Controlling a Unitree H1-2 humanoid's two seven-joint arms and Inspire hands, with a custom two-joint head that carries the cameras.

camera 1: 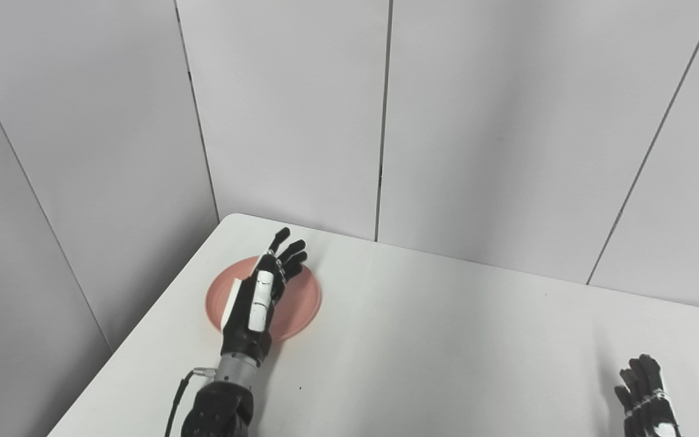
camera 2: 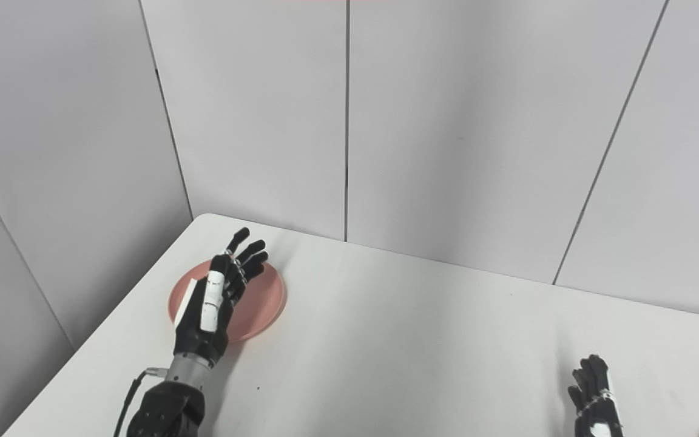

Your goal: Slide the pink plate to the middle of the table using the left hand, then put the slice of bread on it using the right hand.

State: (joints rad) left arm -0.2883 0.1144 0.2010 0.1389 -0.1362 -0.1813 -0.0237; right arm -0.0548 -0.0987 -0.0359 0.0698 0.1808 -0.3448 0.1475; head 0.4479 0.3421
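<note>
The pink plate [camera 1: 298, 303] sits at lower left of the frame near the white counter's [camera 1: 446, 340] far corner, the left hand [camera 1: 258, 303] over it, fingers [camera 1: 292, 252] straight and loosely spread, seemingly to slide it, while the empty right hand [camera 1: 650, 397] waits lower right.

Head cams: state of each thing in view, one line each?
pink plate: flat on the table, near the far left corner, nothing on it, partly covered by the left hand.
left hand: over the plate, fingers spread and extended, holding nothing.
right hand: at the bottom right edge, partly cropped, fingers upward, nothing seen in it.
table: white, bare in the middle.
bread: only a sliver at the right eye view's bottom right corner, state unclear.
</note>
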